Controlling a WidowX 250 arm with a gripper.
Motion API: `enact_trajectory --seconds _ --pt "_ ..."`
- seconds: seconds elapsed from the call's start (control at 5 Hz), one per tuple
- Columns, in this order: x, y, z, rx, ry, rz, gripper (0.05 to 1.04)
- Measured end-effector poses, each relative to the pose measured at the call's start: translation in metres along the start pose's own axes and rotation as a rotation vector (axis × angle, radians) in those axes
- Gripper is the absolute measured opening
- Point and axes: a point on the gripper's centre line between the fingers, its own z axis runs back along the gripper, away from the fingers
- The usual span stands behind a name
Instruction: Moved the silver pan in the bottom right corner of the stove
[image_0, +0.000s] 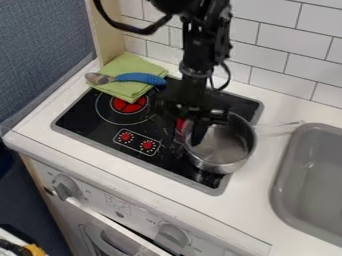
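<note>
The black gripper (194, 127) hangs over the right half of the stove, its lower end at the left rim of the silver pan. That silver pan (224, 147) stands upright over the bottom right part of the black stovetop (100, 135), close to its right edge. Its thin handle points right toward the sink, across the white counter. The gripper covers part of the pan's left rim and the burner area behind it.
A green cloth (127, 90) lies at the stove's back left corner, with a blue-handled utensil (139, 78) across it. The grey sink (314, 180) is at the right. White wall tiles (280, 45) rise behind the counter.
</note>
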Motion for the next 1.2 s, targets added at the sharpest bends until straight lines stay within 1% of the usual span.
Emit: enact_trajectory --seconds 0.2,0.4,0.6,0.8,1.0,1.2 --pt "0.002 0.0 0.021 -0.02 -0.025 0.003 0.942" --pt "0.002 0.004 0.039 -0.015 -0.042 -0.025 1.004" --pt "0.002 0.007 0.057 -0.034 -0.122 -0.232 1.0" --pt "0.005 0.018 0.059 -0.083 -0.218 -0.285 1.0" --pt "0.021 0.028 0.07 -0.079 -0.268 -0.281 1.0" --pt "0.041 0.036 0.074 -0.151 -0.258 -0.212 1.0"
